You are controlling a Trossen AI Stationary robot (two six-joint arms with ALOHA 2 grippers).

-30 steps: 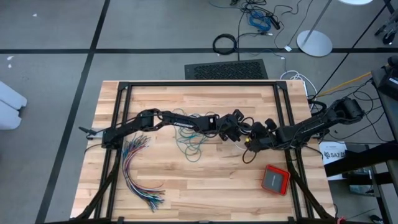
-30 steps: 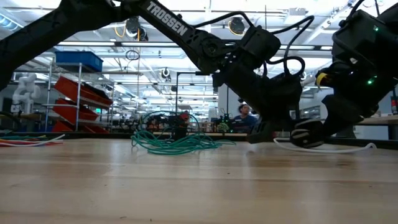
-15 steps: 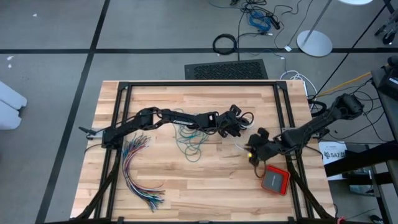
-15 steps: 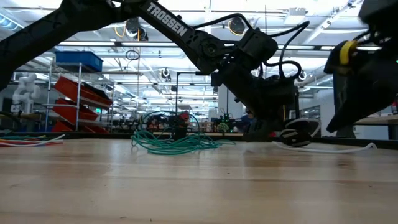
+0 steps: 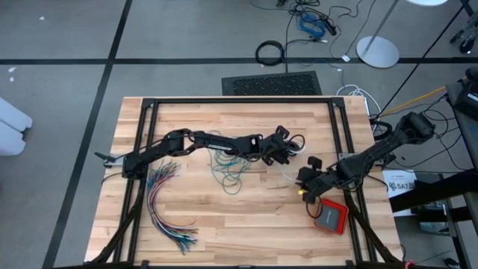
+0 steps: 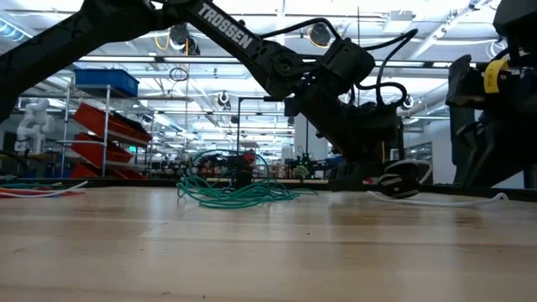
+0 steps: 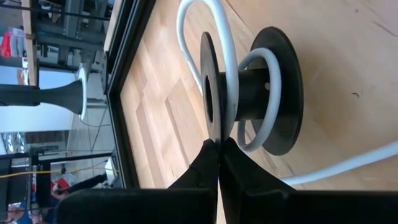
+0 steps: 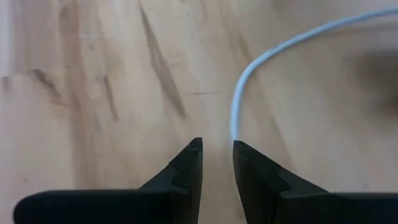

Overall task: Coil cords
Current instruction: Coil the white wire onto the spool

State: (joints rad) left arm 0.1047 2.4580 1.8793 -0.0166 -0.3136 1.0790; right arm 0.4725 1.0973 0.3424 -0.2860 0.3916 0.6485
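Now I am noting the right gripper (image 5: 308,190) pulling back toward the near right of the tabletop (image 5: 224,224), fingers slightly parted and empty, the white tail end (image 8: 249,81) lying loose just ahead. Left gripper (image 7: 219,144) is staying clenched beside the black spool (image 7: 261,87) at centre, the white cord looping round its core. Teal cord (image 6: 235,191) is lying heaped left of it, long axis running front-back. Coiling is barely begun, I judge.
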